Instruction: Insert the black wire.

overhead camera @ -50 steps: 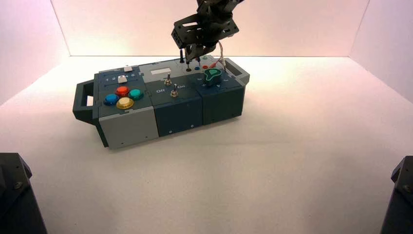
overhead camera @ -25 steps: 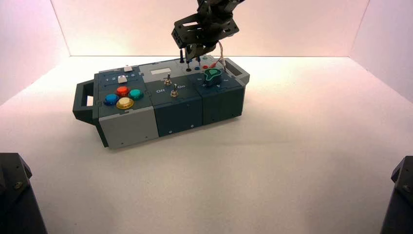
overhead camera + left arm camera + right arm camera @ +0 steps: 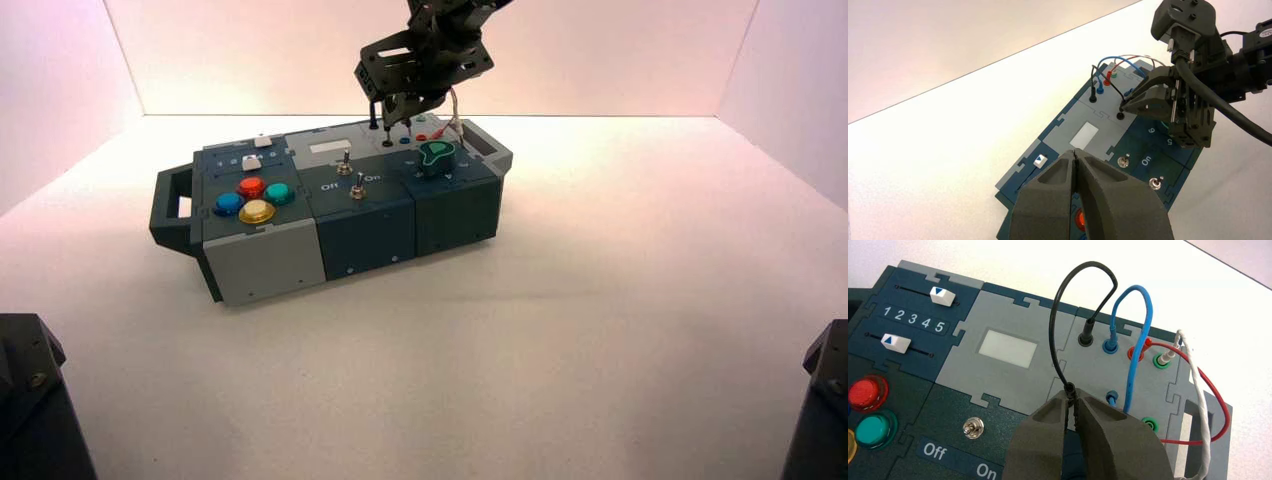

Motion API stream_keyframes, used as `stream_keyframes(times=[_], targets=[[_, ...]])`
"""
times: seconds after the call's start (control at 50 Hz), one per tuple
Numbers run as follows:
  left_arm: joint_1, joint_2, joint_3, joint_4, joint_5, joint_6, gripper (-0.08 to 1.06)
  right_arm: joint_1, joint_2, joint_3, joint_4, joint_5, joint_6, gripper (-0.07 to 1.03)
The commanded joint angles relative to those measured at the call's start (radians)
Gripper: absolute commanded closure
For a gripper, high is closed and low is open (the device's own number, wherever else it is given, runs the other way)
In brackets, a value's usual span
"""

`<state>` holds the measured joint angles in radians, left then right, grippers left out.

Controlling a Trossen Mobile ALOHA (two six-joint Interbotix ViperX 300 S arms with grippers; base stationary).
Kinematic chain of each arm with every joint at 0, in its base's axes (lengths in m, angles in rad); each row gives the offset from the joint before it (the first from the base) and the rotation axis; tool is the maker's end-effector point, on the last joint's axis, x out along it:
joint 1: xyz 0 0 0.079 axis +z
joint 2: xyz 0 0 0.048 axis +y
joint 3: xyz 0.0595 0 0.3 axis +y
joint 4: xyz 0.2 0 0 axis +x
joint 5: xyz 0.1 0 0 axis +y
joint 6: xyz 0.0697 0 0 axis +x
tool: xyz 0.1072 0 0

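Note:
The black wire rises from the far black socket on the box's grey panel, loops, and comes down to its free plug. My right gripper is shut on that plug. In the left wrist view the right gripper holds the plug tip just above the open black socket in the near row. In the high view the right gripper hangs over the rear of the box. My left gripper hovers outside the high view, shut and holding nothing.
A blue lead, a red lead and a white lead arch over the sockets beside the black one. Two toggle switches, a green knob, coloured buttons and two white sliders fill the rest of the box top.
My right gripper has edged slightly to the right with the plug in it. Nothing else has moved.

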<state>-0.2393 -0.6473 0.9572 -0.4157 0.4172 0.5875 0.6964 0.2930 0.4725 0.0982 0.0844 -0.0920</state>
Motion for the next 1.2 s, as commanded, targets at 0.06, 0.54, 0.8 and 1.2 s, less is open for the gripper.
stream_keyframes(times=[0.06, 0.54, 0.8, 1.2], targets=[[0.003, -0.006, -0.011, 0.000, -0.009, 0.000, 1.01, 0.003, -0.015, 0.006, 0.008, 0.002, 0.005, 0.98], [0.003, -0.005, -0.011, 0.002, -0.009, 0.000, 1.01, 0.009, -0.037, -0.017, 0.006, 0.005, 0.005, 0.98], [0.003, -0.006, -0.011, 0.002, -0.009, 0.000, 1.01, 0.006, -0.054, -0.026, 0.006, 0.015, 0.005, 0.98], [0.003, -0.005, -0.009, 0.000, -0.011, 0.000, 1.01, 0.009, -0.052, -0.031, 0.005, 0.014, 0.003, 0.98]])
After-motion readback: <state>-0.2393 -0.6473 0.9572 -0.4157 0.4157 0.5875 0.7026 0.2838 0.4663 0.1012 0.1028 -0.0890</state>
